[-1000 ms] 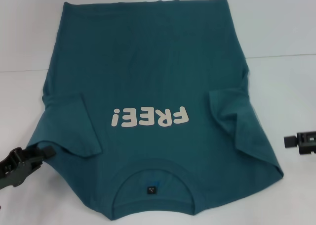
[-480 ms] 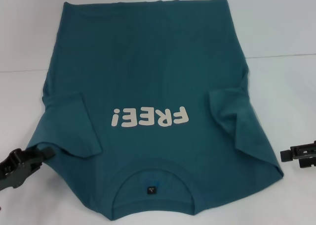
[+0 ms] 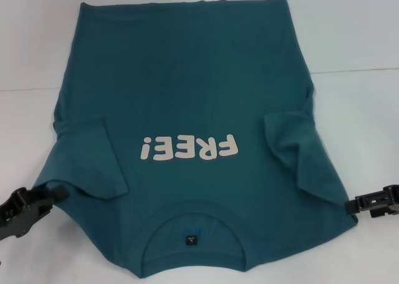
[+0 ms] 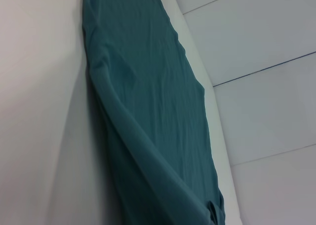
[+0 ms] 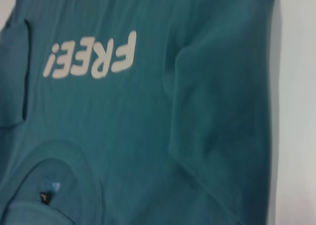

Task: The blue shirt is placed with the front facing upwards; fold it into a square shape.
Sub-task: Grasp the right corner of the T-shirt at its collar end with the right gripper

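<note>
The shirt point(image 3: 187, 90) is dark teal-blue all over, plain apart from cream lettering point(image 3: 189, 148) across the chest and a small dark label point(image 3: 190, 239) inside the near collar. The table point(image 3: 349, 28) under it is white. Both grippers are black.

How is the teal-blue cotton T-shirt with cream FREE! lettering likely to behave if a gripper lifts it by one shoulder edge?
The teal-blue cotton T-shirt would probably droop: it lies flat and its sleeves are folded inward in soft creases. It likely drags rather than slides, since it spreads widely over the white table. It seems light, being thin cloth. The left gripper and right gripper sit at its shoulder edges.
</note>
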`<state>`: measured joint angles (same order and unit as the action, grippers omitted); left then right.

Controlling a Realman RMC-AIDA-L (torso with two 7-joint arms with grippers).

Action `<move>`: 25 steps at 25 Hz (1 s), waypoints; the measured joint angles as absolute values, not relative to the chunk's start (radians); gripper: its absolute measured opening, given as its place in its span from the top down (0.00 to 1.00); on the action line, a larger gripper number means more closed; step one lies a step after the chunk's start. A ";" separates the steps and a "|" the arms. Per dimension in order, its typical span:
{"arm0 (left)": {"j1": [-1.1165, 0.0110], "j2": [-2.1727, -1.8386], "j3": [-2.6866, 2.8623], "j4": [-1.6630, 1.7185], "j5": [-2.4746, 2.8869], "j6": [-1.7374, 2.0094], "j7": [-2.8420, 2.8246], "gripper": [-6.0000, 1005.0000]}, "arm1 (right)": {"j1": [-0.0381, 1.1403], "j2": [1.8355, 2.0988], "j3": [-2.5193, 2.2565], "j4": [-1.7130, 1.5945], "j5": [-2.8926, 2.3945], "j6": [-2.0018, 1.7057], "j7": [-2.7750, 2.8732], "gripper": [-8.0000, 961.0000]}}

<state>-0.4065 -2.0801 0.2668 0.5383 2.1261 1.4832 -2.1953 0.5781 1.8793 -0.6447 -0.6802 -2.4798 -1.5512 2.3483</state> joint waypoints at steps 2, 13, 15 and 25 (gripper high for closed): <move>-0.407 -2.080 0.267 0.538 2.126 1.483 -2.195 0.95 | 0.584 1.882 -0.651 -0.679 -2.483 -1.547 2.349 0.05; -0.401 -2.080 0.267 0.536 2.126 1.483 -2.195 0.95 | 0.596 1.899 -0.701 -0.676 -2.484 -1.505 2.375 0.05; -0.401 -2.080 0.267 0.535 2.126 1.483 -2.195 0.95 | 0.599 1.900 -0.702 -0.675 -2.484 -1.499 2.382 0.05; -0.400 -2.082 0.267 0.524 2.126 1.471 -2.195 0.95 | 0.651 1.912 -0.712 -0.621 -2.546 -1.471 2.386 0.05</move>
